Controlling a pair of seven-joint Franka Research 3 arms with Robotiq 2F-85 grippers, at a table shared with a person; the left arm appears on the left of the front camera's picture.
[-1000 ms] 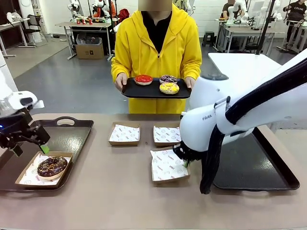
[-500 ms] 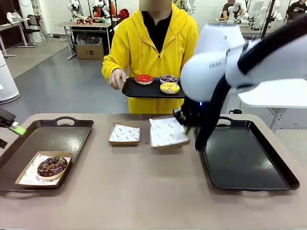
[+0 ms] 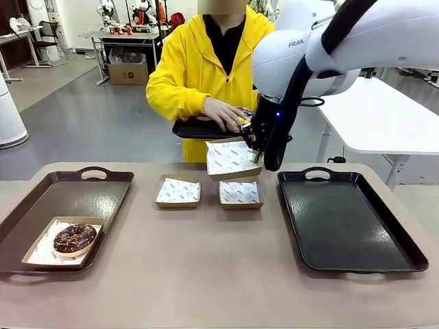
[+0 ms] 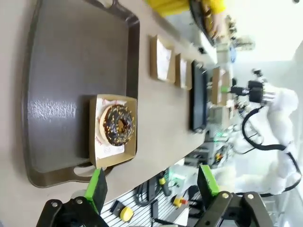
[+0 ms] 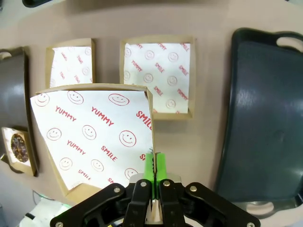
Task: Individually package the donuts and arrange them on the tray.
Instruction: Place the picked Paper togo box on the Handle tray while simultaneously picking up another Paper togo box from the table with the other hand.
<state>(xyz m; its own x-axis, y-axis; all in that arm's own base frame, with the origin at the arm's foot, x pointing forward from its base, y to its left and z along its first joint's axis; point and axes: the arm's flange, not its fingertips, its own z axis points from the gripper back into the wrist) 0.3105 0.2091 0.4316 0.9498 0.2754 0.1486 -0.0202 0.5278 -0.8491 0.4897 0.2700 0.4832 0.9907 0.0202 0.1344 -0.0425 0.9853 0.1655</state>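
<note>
Early on: only choc donut (image 3: 74, 238) boxed, on left tray (image 3: 92, 171); right gripper (image 3: 255, 147) pinches empty box (image 3: 232, 157) near person's hand (image 3: 223, 113), left gripper (image 4: 151, 184) open, empty; 2 boxes (image 3: 178, 190) unfilled on counter (image 3: 206, 274).

Held box (image 3: 232, 157) raised toward person's tray (image 3: 188, 129), hand (image 3: 221, 112) reaching over it

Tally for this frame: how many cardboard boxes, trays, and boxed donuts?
Cardboard boxes: 4 (held box, two table boxes, donut's box)
Trays: 3 (left tray, right tray, person's tray)
Boxed donuts: 1 (chocolate donut)
Total: 8
</note>
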